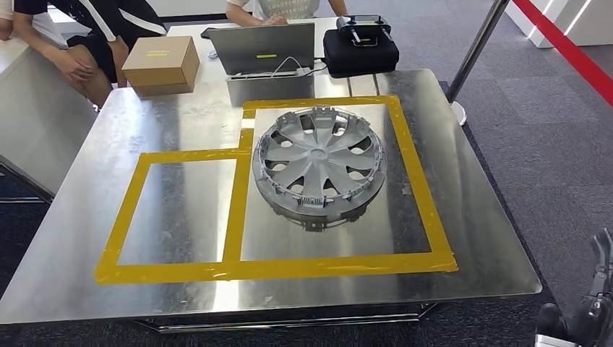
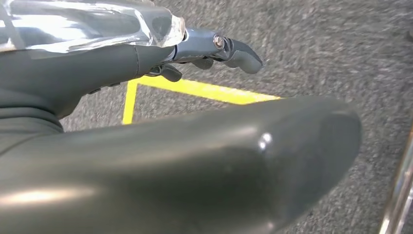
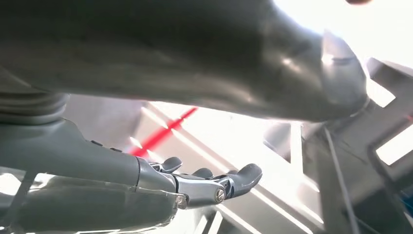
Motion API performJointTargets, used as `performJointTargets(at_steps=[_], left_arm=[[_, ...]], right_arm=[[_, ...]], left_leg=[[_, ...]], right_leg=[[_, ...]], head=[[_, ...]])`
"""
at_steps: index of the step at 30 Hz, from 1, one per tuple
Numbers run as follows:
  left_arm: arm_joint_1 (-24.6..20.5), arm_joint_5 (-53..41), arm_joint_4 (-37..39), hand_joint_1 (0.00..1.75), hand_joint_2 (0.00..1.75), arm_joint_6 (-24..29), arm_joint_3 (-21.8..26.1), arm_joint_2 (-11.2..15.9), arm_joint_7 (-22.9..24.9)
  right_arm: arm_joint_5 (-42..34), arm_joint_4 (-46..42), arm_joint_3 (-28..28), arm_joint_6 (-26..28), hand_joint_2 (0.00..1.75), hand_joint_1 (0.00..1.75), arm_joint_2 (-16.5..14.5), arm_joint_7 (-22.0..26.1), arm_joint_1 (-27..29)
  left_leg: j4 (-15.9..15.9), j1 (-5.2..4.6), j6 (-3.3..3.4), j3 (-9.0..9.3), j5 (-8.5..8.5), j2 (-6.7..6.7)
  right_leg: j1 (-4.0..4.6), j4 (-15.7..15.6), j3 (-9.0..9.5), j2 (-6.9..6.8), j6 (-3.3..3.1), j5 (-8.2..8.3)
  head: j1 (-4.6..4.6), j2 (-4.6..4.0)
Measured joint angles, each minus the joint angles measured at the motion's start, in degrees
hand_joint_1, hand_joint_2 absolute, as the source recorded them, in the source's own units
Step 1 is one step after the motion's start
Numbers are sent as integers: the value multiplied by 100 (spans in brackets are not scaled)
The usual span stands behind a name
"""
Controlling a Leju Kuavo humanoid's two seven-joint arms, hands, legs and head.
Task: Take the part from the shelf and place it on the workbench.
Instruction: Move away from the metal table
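Beside the surface's near corner, right hand point(image 1: 589, 303) hangs low, fingers apart, holding nothing; left hand point(image 2: 195, 48) likewise empty over carpet. Up and left of the right hand, part point(image 1: 318, 165), a grey ribbed plastic wheel cover, lies on the polished steel surface point(image 1: 491, 238) inside yellow tape point(image 1: 275, 269). Risk: a rising arm clipping the edge and jolting it.

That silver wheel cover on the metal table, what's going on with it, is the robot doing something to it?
Right now nothing is touching it. The wheel cover lies flat on the steel workbench, inside the larger square of yellow tape. The robot's right hand hangs low beside the table's near right corner, holding nothing; its left hand hangs over the carpet, also holding nothing. People sit behind the table near a laptop and a cardboard box.
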State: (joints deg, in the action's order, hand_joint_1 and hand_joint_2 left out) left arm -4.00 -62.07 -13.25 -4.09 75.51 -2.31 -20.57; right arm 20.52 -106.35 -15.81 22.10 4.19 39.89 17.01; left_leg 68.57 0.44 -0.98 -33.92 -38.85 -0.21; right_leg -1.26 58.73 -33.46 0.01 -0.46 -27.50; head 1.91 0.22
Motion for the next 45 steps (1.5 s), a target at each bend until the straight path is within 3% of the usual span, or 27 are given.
performJointTargets(at_steps=[1,3,5,7,9,11,13,15,16,17,18,20,22,24,26,27,30,31,32,34,36,37,39,41,42,43,45], left_arm=[[2,14,2,0,0,0,15,-28,3],[4,27,5,0,0,1,40,-79,8],[2,27,7,0,0,1,55,-114,8],[-2,16,5,0,0,1,64,-133,-5],[5,-18,5,0,0,-5,67,-145,-45],[18,-62,14,0,0,-17,70,-162,-104],[25,-91,26,0,0,-33,71,-176,-155],[35,-114,35,0,0,-48,70,-194,-186],[40,-122,40,0,0,-55,70,-207,-196],[42,-116,43,0,0,-62,69,-221,-201],[42,-102,46,0,0,-65,68,-233,-202],[42,-55,53,0,0,-69,65,-262,-191],[38,-40,61,0,0,-64,62,-290,-169],[36,-36,73,0,0,-51,59,-326,-151],[39,-28,82,0,0,-38,57,-363,-134],[42,-26,85,0,0,-34,57,-383,-121],[46,-32,92,0,0,-24,55,-437,-88],[46,-37,92,0,0,-20,55,-447,-81],[46,-44,92,0,0,-17,55,-455,-74],[47,-54,92,0,0,-18,55,-471,-66],[38,-73,92,0,0,-19,55,-482,-69],[25,-84,91,0,0,-20,55,-485,-76],[-4,-113,91,0,0,-31,52,-492,-97],[-6,-150,92,0,0,-55,49,-499,-112],[-5,-173,92,0,0,-66,46,-500,-115],[-6,-192,92,0,0,-76,41,-500,-116],[-14,-232,92,0,0,-90,31,-497,-123]], right_arm=[[-26,117,-40,-151,0,0,-44,0,6],[-47,370,-86,-359,0,0,-111,0,1],[-40,651,-108,-517,0,0,-164,0,-9],[-36,928,-132,-637,0,0,-209,1,-15],[-32,1187,-149,-704,0,0,-244,2,-27],[-37,1454,-181,-756,0,0,-275,2,-43],[-60,1729,-232,-788,0,0,-297,2,-55],[-63,2001,-300,-843,0,0,-315,2,-84],[-56,2152,-347,-888,0,0,-330,2,-103],[-44,2314,-407,-941,0,0,-350,2,-122],[-30,2487,-474,-993,0,0,-372,2,-141],[36,2852,-618,-1059,0,0,-413,2,-206],[149,3276,-747,-1068,0,0,-444,2,-333],[285,3797,-878,-1043,0,0,-471,2,-477],[401,4375,-1014,-1022,0,0,-489,2,-608],[443,4651,-1073,-1020,0,0,-491,2,-672],[548,5479,-1204,-911,0,0,-483,2,-875],[584,5797,-1236,-833,0,0,-471,1,-946],[614,6126,-1263,-755,0,0,-457,1,-1011],[676,6768,-1310,-611,0,0,-427,-7,-1127],[771,7346,-1341,-495,0,0,-404,-99,-1261],[825,7605,-1348,-451,0,0,-393,-189,-1328],[924,8062,-1356,-399,0,0,-375,-447,-1445],[1003,8422,-1360,-381,0,0,-368,-740,-1520],[1046,8574,-1360,-373,0,0,-370,-898,-1545],[1089,8704,-1360,-364,0,0,-374,-1058,-1560],[1185,8904,-1357,-363,0,0,-381,-1367,-1592]], left_leg=[[315,0,0,-107,-120,0],[362,-7,35,-26,16,-1],[-356,-44,140,463,364,-3],[-1157,-100,235,949,461,13],[-1438,-149,269,1072,439,28],[-1475,-145,319,984,581,35],[-1523,-111,377,848,765,52],[-1519,-106,397,690,899,76],[-1510,-106,393,610,961,87],[-1494,-104,387,529,1018,97],[-1467,-99,376,456,1067,103],[-1377,-83,339,324,1134,112],[-1260,-90,284,206,1175,116],[-1201,-103,220,142,1228,119],[-1186,-90,158,107,1260,114],[-1119,-81,128,65,1165,101],[-290,-54,47,-208,368,56],[82,-47,32,-294,156,52],[346,-44,28,-322,86,51],[291,-43,45,-85,312,50],[-508,-48,96,537,594,40],[-990,-57,123,867,625,32],[-1548,-82,171,1191,571,20],[-1605,-92,243,1127,610,32],[-1600,-91,292,1077,664,44],[-1602,-87,341,1017,730,57],[-1597,-96,401,868,864,80]], right_leg=[[14,1,-64,-3,-14,47],[49,1,-182,-4,-18,145],[79,2,-283,-2,-13,249],[98,-1,-336,-3,27,347],[82,-29,-341,-16,106,442],[58,-50,-370,-22,180,483],[53,195,-473,-14,240,133],[43,845,-610,-9,298,-468],[38,1197,-644,-9,322,-643],[35,1435,-615,-9,339,-679],[32,1487,-495,-9,348,-591],[20,937,42,-10,359,-305],[18,95,617,-4,342,-302],[41,-273,792,3,265,-412],[44,-286,714,-11,145,-359],[40,-290,667,-23,82,-309],[32,-290,440,-43,-19,-122],[35,-285,356,-43,-19,-57],[39,-281,278,-44,-12,5],[45,-274,134,-47,12,124],[56,-269,25,-43,45,235],[66,-263,-15,-38,67,288],[80,-257,-66,-37,130,397],[65,-253,-101,-40,205,467],[54,-195,-137,-38,236,389],[47,-47,-198,-35,262,201],[41,587,-374,-29,299,-416]], head=[[1,0],[1,0],[0,0],[-7,0],[9,1],[32,1],[6,1],[-22,1],[-25,1],[-25,1],[-26,1],[-28,1],[-26,2],[-21,1],[-24,1],[-19,1],[3,1],[7,1],[5,0],[6,0],[8,1],[8,1],[2,1],[-7,1],[-10,1],[-26,0],[-50,0]])
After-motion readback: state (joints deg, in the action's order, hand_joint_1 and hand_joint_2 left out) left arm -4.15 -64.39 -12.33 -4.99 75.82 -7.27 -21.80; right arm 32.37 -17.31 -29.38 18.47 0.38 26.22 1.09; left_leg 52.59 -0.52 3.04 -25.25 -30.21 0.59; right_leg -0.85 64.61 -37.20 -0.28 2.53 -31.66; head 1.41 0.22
